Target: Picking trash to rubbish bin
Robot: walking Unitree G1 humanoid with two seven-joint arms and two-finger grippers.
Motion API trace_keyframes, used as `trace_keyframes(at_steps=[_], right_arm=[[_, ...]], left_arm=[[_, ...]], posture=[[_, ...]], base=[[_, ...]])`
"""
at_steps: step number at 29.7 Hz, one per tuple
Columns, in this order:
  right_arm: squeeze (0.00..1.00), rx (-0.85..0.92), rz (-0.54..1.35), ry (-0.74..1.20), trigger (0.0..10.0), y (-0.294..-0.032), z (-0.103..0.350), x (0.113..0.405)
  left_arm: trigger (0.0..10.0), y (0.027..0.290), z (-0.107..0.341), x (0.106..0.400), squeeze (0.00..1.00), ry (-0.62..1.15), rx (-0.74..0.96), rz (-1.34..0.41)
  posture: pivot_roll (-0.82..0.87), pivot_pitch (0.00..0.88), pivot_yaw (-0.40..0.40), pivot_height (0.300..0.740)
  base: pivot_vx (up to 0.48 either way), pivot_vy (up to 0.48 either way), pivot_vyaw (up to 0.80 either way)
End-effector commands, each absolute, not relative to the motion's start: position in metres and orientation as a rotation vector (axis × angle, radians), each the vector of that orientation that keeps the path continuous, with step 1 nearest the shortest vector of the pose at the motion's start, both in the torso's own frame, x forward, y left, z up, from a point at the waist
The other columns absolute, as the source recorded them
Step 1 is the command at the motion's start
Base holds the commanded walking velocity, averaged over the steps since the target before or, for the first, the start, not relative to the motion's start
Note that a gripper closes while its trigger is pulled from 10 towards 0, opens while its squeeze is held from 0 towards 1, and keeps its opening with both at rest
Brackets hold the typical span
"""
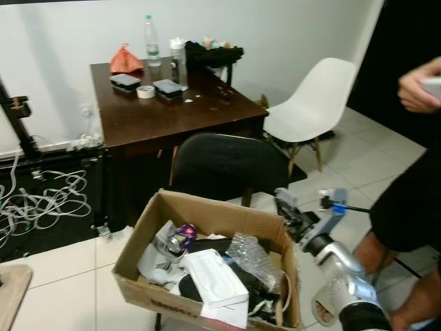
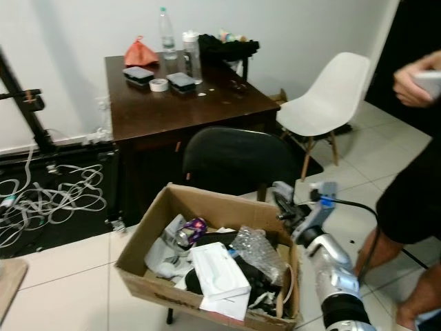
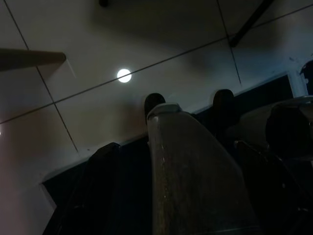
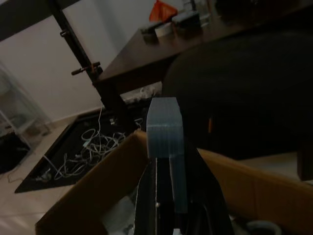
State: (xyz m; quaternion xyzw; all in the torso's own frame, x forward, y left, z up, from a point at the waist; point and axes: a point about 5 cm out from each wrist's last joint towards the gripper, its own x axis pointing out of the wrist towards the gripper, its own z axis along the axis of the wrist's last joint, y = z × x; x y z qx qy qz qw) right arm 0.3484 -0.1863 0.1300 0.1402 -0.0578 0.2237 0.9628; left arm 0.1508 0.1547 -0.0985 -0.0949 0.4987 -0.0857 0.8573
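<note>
My right tool point(image 1: 288, 205) hovers at the cardboard box point(image 1: 207, 214) rim, fingers together; my left tool's state I cannot tell in the dark.

Box point(image 1: 207, 210) on the black chair in front, trash point(image 1: 213, 265) inside it, chair point(image 1: 227, 165) back just behind box, table point(image 1: 172, 110) behind chair, bottles point(image 1: 152, 41) on table, cables point(image 1: 41, 200) left, second chair point(image 1: 313, 100) right, person point(image 1: 413, 193) far right, right gripper point(image 1: 289, 207) by box's right rim.

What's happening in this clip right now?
The robot stands over an open brown cardboard box of mixed trash, including a white rectangular pack and crinkled clear plastic. Its right gripper hovers at the box's right rim, fingers together, holding nothing visible. A person stands at the right of a black chair.
</note>
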Motion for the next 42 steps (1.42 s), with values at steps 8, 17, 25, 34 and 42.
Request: trace_keyframes(at_steps=[8, 17, 25, 34, 42], right_arm=[[1.0, 0.279, 0.368, 0.042, 10.0, -0.176, 0.096, 0.345], [1.0, 0.295, 0.244, -0.038, 10.0, -0.196, 0.106, 0.347], [0.0, 0.832, 0.521, -0.313, 10.0, -0.193, 0.151, 0.34], [0.0, 0.637, 1.096, 0.109, 10.0, -0.149, 0.084, 0.269], [0.0, 0.525, 0.895, 0.789, 10.0, -0.185, -0.027, 0.197]], left_arm=[[10.0, 0.157, -0.104, 0.135, 0.0, 1.109, -0.183, -0.187], [10.0, 0.156, -0.104, 0.135, 0.0, 1.113, -0.172, -0.2], [10.0, 0.155, -0.105, 0.135, 0.0, 1.115, -0.161, -0.206], [10.0, 0.154, -0.106, 0.132, 0.0, 1.122, -0.177, -0.188], [10.0, 0.153, -0.106, 0.132, 0.0, 1.128, -0.185, -0.177]], posture=[[-0.15, 0.121, 0.035, 0.74], [-0.16, 0.124, 0.044, 0.74], [-0.15, 0.122, 0.04, 0.74], [-0.15, 0.121, 0.029, 0.74], [-0.16, 0.122, 0.027, 0.74]], base=[[0.0, 0.0, 0.0], [0.0, 0.0, 0.0], [0.0, 0.0, 0.0], [0.0, 0.0, 0.0], [0.0, 0.0, 0.0]])
